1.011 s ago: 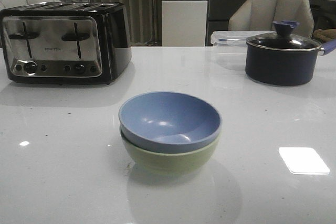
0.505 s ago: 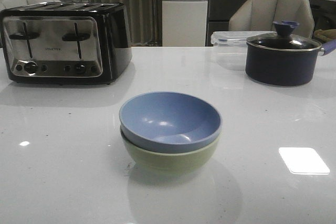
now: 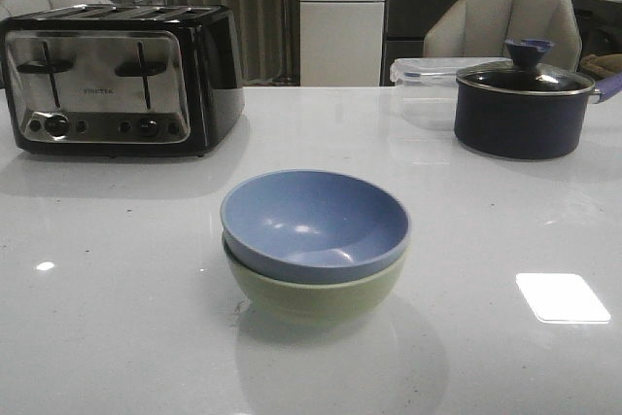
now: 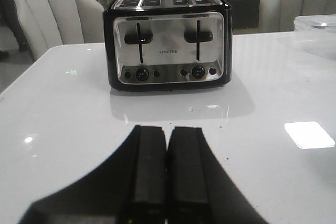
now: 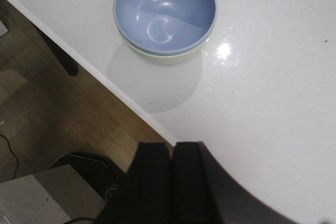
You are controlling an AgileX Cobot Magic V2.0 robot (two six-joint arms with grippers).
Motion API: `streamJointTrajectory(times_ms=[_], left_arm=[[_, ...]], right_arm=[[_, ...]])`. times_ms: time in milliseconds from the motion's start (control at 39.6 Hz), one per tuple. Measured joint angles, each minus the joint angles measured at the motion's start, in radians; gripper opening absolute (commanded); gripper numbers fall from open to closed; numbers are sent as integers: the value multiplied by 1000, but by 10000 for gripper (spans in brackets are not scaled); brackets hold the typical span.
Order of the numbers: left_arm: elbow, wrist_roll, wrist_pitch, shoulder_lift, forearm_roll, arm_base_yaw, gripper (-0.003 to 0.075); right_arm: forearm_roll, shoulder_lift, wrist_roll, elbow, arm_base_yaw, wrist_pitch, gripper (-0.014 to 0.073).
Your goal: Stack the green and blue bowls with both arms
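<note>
The dusty blue bowl (image 3: 313, 223) sits nested inside the pale green bowl (image 3: 316, 296) near the middle front of the white table. The right wrist view shows the same stack, blue bowl (image 5: 164, 11) on top with only a thin edge of the green bowl (image 5: 168, 57) showing. My right gripper (image 5: 172, 148) is shut and empty, well apart from the stack, over the table's edge. In the left wrist view my left gripper (image 4: 168, 130) is shut and empty, low over the table, facing the toaster. Neither arm shows in the front view.
A black and chrome toaster (image 3: 117, 80) stands at the back left. A dark navy pot with a glass lid (image 3: 525, 104) and a clear lidded container (image 3: 428, 80) stand at the back right. Chairs stand behind the table. The table's edge (image 5: 105, 80) drops to wooden floor.
</note>
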Motion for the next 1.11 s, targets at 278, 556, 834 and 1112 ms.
streamJointTrajectory(times_ms=[278, 556, 834, 1112], left_arm=[[17, -55, -93, 0, 31, 42, 99], [17, -78, -97, 0, 35, 42, 98], [17, -78, -103, 0, 35, 29, 98], [17, -78, -103, 0, 35, 13, 98]], right_arm=[[0, 0, 0, 0, 0, 1, 36], [0, 0, 0, 0, 0, 2, 36], [0, 0, 0, 0, 0, 2, 36], [0, 0, 0, 0, 0, 3, 36]])
